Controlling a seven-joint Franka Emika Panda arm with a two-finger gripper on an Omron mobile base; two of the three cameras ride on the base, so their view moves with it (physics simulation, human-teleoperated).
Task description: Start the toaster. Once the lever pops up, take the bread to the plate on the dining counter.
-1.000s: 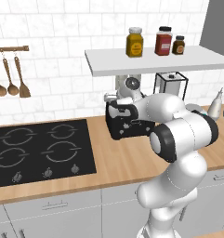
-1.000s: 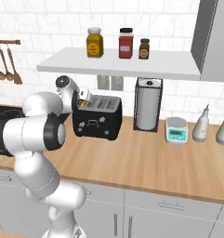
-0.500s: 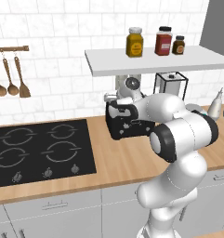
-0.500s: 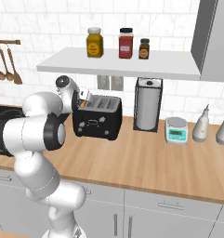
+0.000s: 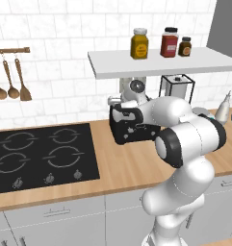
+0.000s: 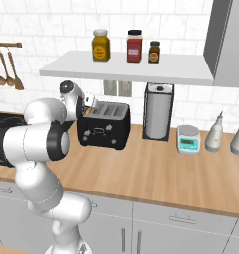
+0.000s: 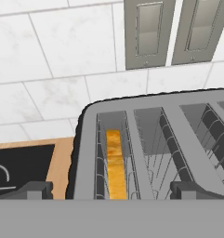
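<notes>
Right under the gripper (image 7: 111, 190) sits the toaster (image 7: 150, 148), with the fingers spread wide and nothing between them, hovering over its top. My guess is it's parked there to wait out the toasting, or to line up on the slots. Bread (image 7: 115, 165) is sunk deep in the slot nearest the hob (image 7: 20, 169), just its golden crust edge showing. Other slot looks empty.

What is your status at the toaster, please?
Gripper open, above toaster. Bread down in its slot. Nothing in the way.
</notes>
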